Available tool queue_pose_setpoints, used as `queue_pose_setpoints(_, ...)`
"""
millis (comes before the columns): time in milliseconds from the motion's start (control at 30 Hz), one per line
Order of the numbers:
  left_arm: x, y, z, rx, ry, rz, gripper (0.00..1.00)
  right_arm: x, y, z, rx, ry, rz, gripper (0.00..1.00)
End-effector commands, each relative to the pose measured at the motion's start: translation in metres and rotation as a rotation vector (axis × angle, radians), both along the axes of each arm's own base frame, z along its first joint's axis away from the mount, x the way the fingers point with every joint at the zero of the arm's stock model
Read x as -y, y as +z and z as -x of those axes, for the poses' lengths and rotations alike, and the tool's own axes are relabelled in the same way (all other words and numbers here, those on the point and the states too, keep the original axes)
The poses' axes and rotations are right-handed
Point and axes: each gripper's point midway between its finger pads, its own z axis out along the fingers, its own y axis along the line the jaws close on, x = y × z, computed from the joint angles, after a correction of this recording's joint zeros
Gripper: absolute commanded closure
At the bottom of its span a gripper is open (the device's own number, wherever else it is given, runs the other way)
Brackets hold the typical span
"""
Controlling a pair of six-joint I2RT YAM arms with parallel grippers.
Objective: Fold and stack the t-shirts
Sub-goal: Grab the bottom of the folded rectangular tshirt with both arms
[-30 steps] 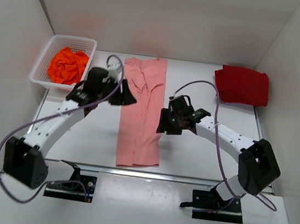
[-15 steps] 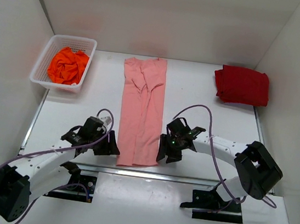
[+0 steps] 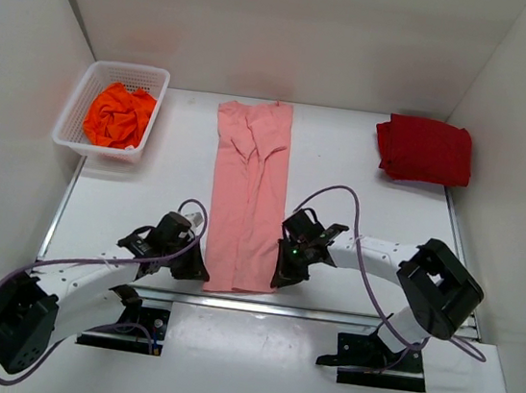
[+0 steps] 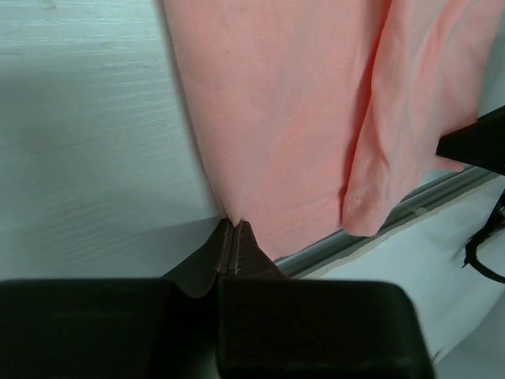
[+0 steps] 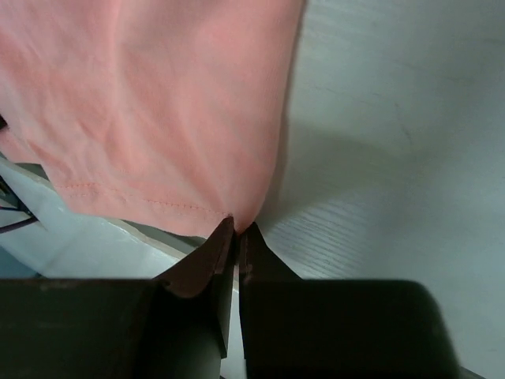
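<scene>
1 orange t-shirt (image 3: 119, 115) inside basket (image 3: 72, 116).

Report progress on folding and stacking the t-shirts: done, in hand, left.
Done: the dark red t-shirt lies folded at the far right of the table. In hand: the salmon-pink t-shirt is a lengthwise strip; the left gripper and right gripper are shut on its near corners. Left: finishing that fold, the orange t-shirt crumpled in the basket, and stacking; no shirts are stacked yet.
</scene>
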Motion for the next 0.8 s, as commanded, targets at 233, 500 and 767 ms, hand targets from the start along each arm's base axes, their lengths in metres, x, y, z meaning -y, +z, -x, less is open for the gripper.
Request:
queue_pose_setpoints(233, -0.014, -0.007, 0.018, -0.031, -0.005, -0.028, 1.00, 0.016, -0.002, 0.016, -0.035, -0.047, -0.017, 1.00)
queue_pose_setpoints(500, -0.025, -0.008, 0.030, -0.057, 0.022, -0.042, 1.00, 0.027, 0.002, 0.032, -0.067, -0.006, -0.012, 0.99)
queue_pose_setpoints(767, -0.004, 0.055, -0.018, 0.028, 0.049, 0.049, 1.00, 0.001, 0.048, -0.015, -0.026, 0.066, -0.066, 1.00)
